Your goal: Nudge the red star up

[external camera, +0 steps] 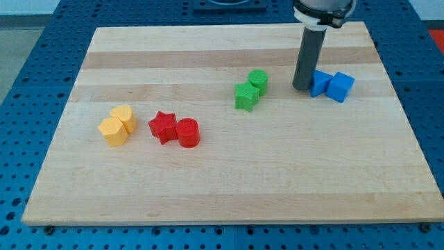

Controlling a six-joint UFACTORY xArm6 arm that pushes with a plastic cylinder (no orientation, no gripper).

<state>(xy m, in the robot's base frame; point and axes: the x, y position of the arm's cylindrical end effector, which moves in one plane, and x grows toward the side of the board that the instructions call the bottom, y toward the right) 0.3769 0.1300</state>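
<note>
The red star [163, 127] lies at the view's left-centre of the wooden board [229, 187], touching a red cylinder [188, 132] on its right. My tip [302, 87] stands far to the upper right of the star, just left of and touching or nearly touching the left blue block [320, 83]. The rod rises dark and straight from the tip to the view's top.
Two yellow blocks [113, 130] [123, 117] sit together left of the red star. A green star [245, 96] and a green cylinder [258, 80] sit together mid-board. A blue cube [340, 87] lies right of the left blue block.
</note>
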